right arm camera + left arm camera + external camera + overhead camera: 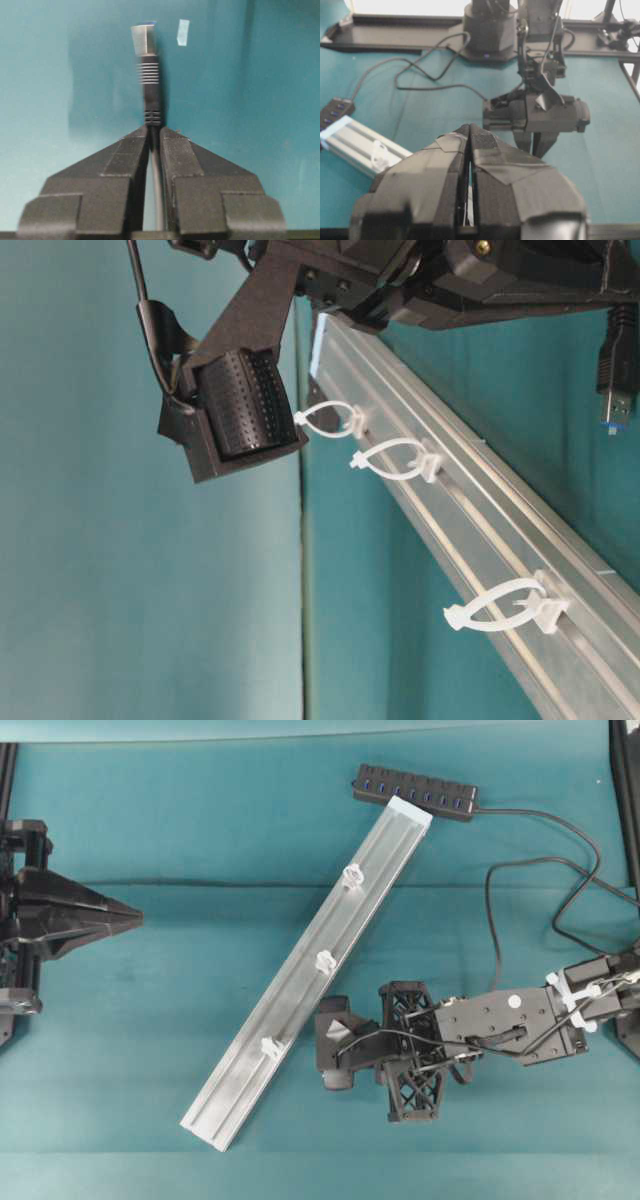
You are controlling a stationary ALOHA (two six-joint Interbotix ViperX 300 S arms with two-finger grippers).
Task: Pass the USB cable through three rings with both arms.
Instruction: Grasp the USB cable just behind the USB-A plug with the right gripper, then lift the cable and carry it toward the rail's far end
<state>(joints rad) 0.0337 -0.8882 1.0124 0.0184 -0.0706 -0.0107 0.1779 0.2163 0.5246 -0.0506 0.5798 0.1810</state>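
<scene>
The USB cable's (151, 95) metal-tipped plug (143, 40) sticks out beyond my right gripper (154, 131), which is shut on the cable just behind the plug's ribbed sleeve. From above, the right gripper (400, 1052) points down at the cloth, right of the rail (240, 1090). The plug (617, 375) hangs clear of the rail. Three rings (352, 875) (325, 960) (270, 1045) stand along the rail, with nothing through them. My left gripper (135, 920) is shut and empty at the far left, well away from the rail.
A black USB hub (415, 792) lies at the rail's far end. Slack cable (492, 920) loops over the cloth at the right. A small pale sticker (183, 32) lies on the cloth ahead of the plug. Frame posts stand at both table edges.
</scene>
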